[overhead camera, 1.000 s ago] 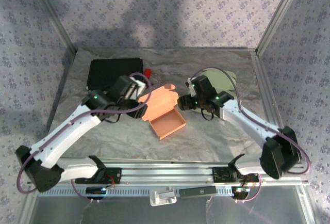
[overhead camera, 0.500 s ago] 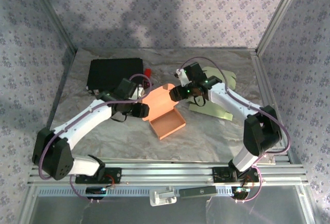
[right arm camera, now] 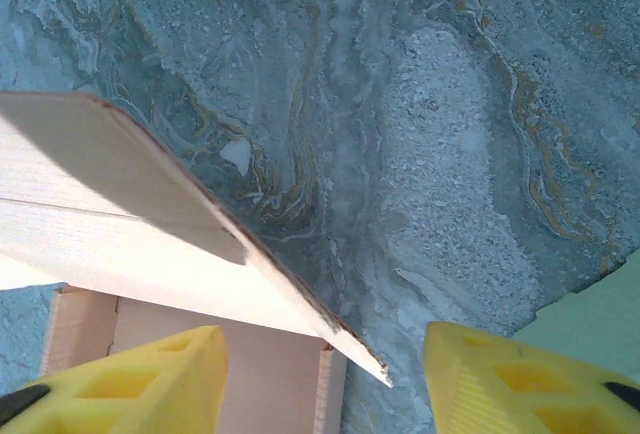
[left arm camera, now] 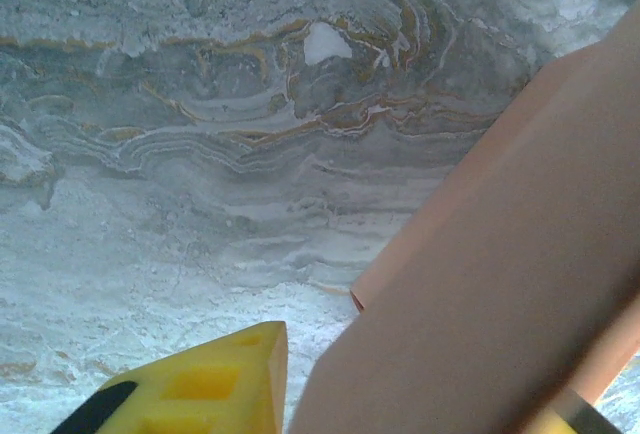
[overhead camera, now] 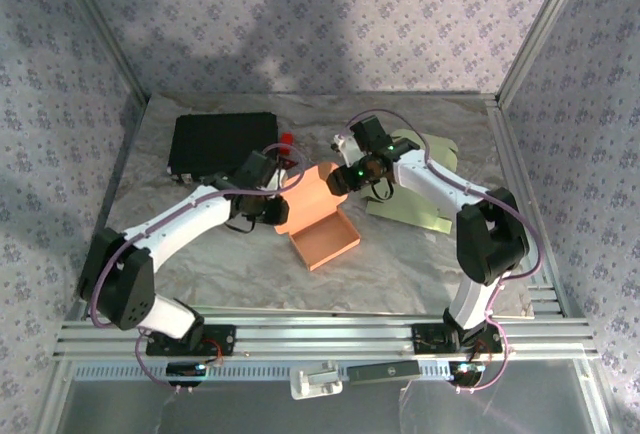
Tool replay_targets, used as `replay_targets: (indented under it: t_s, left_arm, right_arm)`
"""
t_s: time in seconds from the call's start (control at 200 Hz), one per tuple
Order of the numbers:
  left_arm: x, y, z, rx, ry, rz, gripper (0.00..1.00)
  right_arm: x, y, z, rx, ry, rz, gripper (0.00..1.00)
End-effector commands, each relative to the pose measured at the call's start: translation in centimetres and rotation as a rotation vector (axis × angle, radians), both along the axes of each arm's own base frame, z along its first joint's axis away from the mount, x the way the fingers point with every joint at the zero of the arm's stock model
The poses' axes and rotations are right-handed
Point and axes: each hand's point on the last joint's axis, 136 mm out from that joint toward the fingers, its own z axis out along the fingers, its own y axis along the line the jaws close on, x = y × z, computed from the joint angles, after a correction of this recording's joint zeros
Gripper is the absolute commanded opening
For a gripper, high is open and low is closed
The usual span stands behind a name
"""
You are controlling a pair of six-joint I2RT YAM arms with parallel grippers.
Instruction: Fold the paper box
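Raised paper box lid [overhead camera: 312,186]: left end effector [overhead camera: 272,210] straddles its left edge, clenched or not I cannot tell; right end effector [overhead camera: 338,180], released, brackets its right edge.

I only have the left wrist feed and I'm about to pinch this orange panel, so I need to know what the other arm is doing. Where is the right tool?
Observer: In the top view, the right tool is at the far right corner of the raised lid of the paper box, across from your left tool.
Operator: Is it gripping the lid?
Observer: Not as far as I can see. Its wrist view shows the lid's corner lying between its yellow fingers, which stand wide apart.
Operator: Anything lying near it?
Observer: A pale green sheet lies flat on the table just to its right.
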Motion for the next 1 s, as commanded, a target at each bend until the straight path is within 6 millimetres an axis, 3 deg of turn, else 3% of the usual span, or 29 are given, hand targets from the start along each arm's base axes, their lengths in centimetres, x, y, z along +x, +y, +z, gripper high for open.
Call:
replay_targets:
  t_s: [0.0,0.44,0.6,0.765,0.994]
  left_arm:
    - [1.0,-0.2,0.9,0.035,-0.042,-0.005,0.26]
    - [4.7,-0.9,3.1,0.131,-0.102,-0.017,0.11]
    - [6.6,-0.9,3.2,0.176,-0.126,0.009,0.08]
    - [8.2,-1.2,3.0,0.156,-0.141,0.048,0.08]
    - [9.9,-2.1,3.4,0.055,-0.215,0.113,0.04]
  right_arm:
    - [-0.5,0.5,0.0,0.005,0.006,0.03,0.51]
    - [-0.7,0.2,0.9,-0.051,-0.081,-0.096,0.22]
    - [-0.3,-0.3,0.9,-0.102,-0.115,-0.217,0.21]
    - [0.1,-0.9,0.5,-0.16,-0.152,-0.36,0.0]
    - [-0.2,-0.9,1.4,-0.159,-0.246,-0.503,0.0]
